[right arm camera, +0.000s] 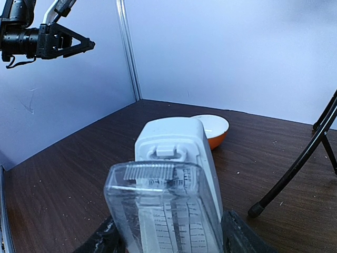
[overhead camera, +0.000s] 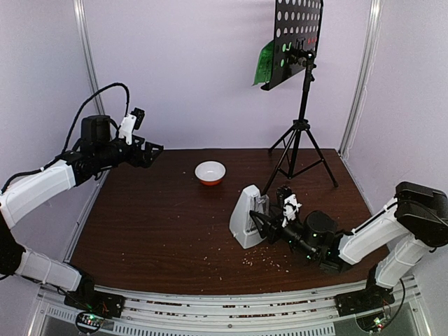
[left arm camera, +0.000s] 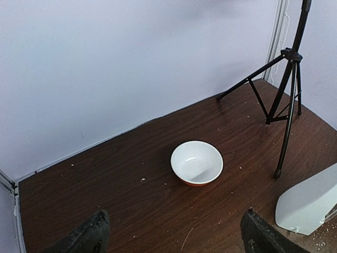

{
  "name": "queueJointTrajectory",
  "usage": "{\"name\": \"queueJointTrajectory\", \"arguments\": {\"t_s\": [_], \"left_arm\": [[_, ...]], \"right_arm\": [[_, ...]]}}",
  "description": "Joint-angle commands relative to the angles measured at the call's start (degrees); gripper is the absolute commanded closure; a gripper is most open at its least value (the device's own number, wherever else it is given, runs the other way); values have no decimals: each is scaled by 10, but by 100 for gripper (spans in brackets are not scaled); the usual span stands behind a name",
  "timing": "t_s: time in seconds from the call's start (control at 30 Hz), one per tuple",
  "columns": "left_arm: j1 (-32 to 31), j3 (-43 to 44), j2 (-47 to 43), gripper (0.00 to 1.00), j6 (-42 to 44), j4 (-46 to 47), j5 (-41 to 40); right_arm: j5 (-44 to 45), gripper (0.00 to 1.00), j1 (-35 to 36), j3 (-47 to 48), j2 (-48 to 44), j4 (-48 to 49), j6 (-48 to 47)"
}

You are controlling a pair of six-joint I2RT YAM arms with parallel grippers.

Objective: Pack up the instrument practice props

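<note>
Right wrist: right hand [right arm camera: 171, 236] tight around clear cover [right arm camera: 158, 203] at white metronome [right arm camera: 174, 138]; left hand [left arm camera: 174, 240] spread.

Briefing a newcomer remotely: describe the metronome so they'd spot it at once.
On the brown table, look right of centre, in front of the black tripod music stand. The metronome is the white pyramid there, its clear cover between the right gripper's jaws; the nearby bowl is round.
</note>
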Motion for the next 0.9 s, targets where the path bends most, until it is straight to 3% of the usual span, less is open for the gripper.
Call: {"name": "queueJointTrajectory", "arguments": {"t_s": [0.0, 0.87], "left_arm": [[4, -7, 1, 11, 6, 28, -5], [3, -7, -1, 10, 7, 27, -8]], "right_arm": [[9, 48, 3, 0, 5, 23, 3], [20, 48, 4, -1, 34, 34, 13]]}}
